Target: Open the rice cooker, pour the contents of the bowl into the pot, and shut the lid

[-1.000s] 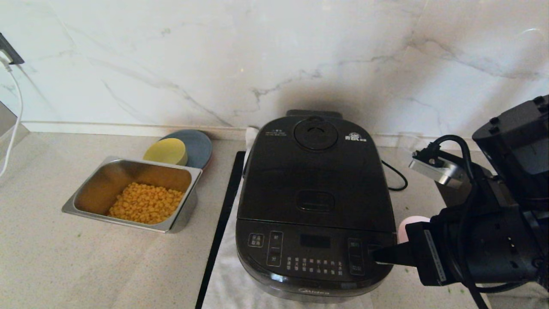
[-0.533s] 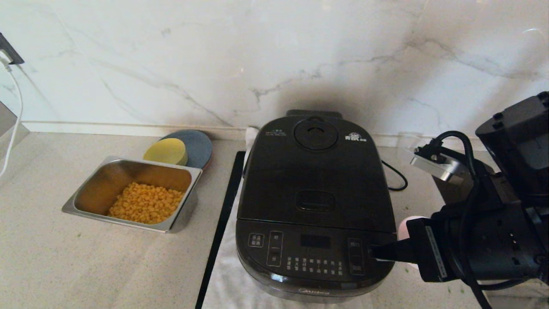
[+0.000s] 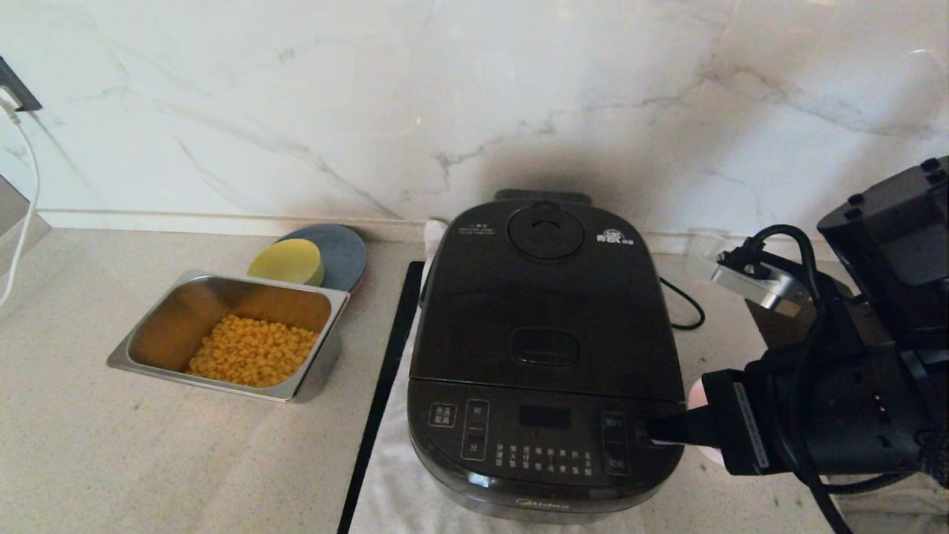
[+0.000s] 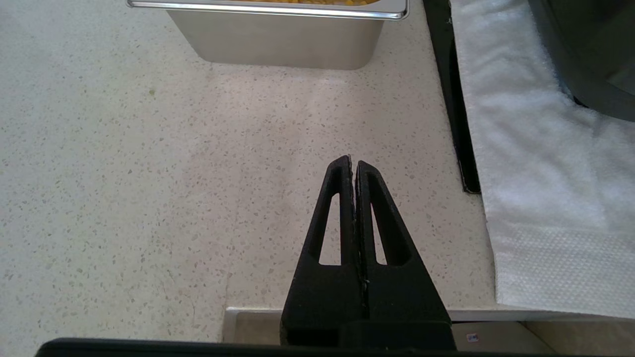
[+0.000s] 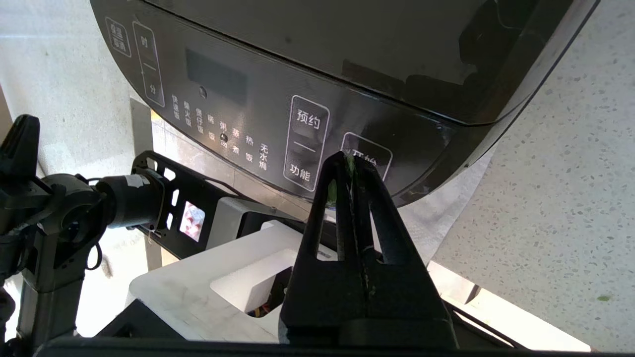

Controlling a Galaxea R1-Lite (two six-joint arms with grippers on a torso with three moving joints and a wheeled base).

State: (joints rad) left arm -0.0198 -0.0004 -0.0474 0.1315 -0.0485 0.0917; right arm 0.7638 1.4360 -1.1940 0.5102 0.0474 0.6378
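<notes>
The glossy black rice cooker (image 3: 545,348) stands on a white towel with its lid (image 3: 545,297) down, so the pot is hidden. My right gripper (image 3: 652,434) is shut, its tips at the rightmost button of the front panel (image 5: 364,156); small green herb bits cling between the fingers (image 5: 331,191). A sliver of the pale pink bowl (image 3: 695,394) peeks out behind the right arm, its contents hidden. My left gripper (image 4: 353,163) is shut and empty over the bare counter, out of the head view.
A steel tray (image 3: 222,297) with yellow corn kernels sits left of the cooker, with a yellow dish (image 3: 288,262) on a blue plate (image 3: 345,256) behind it. A black strip (image 3: 382,386) edges the towel (image 4: 536,163). The marble wall stands close behind.
My right gripper has shifted slightly along the right end of the cooker's panel, and the arm now covers more of the pink bowl. The lid stays down.
</notes>
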